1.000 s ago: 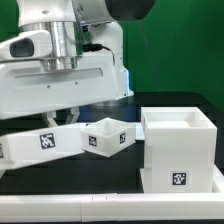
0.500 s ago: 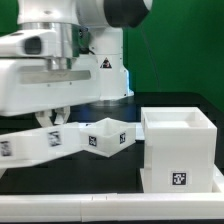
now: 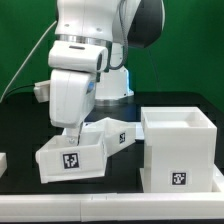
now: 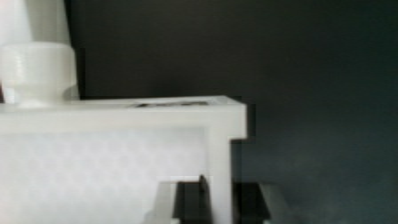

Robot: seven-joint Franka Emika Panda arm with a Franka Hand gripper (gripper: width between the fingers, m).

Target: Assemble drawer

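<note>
At the near left, a small shallow white plastic tray (image 3: 70, 162) with a square tag sits tilted, its far wall pinched in my claw (image 3: 78, 133). Right of it, a second white tray (image 3: 117, 135) lies just beside the large white cube-shaped casing (image 3: 178, 150) on the black surface (image 3: 20, 130).

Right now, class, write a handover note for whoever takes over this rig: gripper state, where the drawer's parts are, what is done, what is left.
Gripper: lowered onto the rear wall of the near tray. It is clamped on that wall.
Near tray: at the exterior view's left, tag facing the camera, outside the casing.
Second tray: behind the near tray, close beside the casing, also outside it.
Casing: upright at the exterior view's right, open side up, no tray in it.
Done: no tray fitted yet.
Left: both trays into the casing.
</note>
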